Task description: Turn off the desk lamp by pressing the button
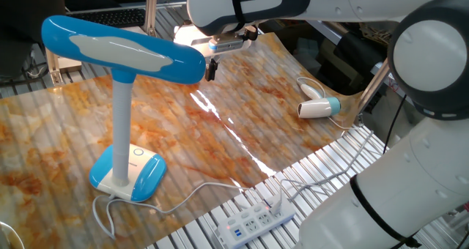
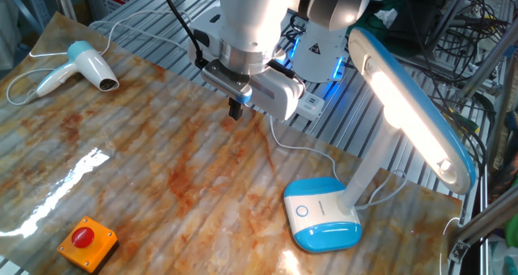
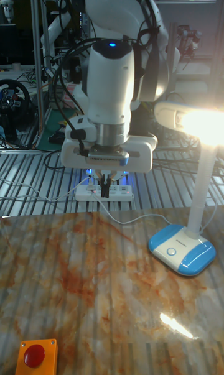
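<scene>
The desk lamp (image 1: 121,50) stands lit at the table's edge; its long blue head (image 2: 409,105) glows underneath. Its blue-white base (image 2: 321,214) rests on the marbled tabletop, and the button (image 2: 302,211) shows as a small ringed circle on the white face, also the button (image 3: 171,251). My gripper (image 2: 235,109) hangs above the table, well left of and behind the base, its dark fingertips pressed together and holding nothing. It sits well away from the tip of the lamp head, gripper (image 1: 210,68), and left of the lamp, gripper (image 3: 104,187).
A white-and-blue hair dryer (image 2: 85,65) lies at the far corner. An orange box with a red button (image 2: 87,241) sits near the front edge. A white power strip (image 1: 256,221) lies on the metal slats beside the table, with the lamp's cord (image 1: 183,198) running to it.
</scene>
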You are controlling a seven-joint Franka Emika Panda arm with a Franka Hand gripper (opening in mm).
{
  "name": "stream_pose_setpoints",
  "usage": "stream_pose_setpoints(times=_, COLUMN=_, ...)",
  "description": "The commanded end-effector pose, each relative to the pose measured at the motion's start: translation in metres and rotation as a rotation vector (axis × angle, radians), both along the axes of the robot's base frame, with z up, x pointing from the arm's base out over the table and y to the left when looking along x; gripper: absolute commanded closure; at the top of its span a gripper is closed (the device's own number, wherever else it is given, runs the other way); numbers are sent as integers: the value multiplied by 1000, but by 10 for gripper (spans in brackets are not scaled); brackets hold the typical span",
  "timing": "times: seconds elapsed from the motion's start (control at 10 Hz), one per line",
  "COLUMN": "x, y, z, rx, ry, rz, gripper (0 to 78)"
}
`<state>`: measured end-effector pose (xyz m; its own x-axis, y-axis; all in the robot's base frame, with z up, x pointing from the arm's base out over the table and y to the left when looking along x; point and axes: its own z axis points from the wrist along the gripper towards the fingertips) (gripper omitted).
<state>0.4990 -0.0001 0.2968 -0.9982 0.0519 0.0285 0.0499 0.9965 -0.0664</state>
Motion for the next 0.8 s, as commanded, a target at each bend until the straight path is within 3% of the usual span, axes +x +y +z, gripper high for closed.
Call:
stream_pose_setpoints(times=0.1, x=1, y=0, z=1, rx=7, ry=-4, rz=7, gripper=776)
stream_pose_setpoints(times=0.8, x=0, y=0, z=1, rx=7, ry=-3, rz=-1, gripper=776)
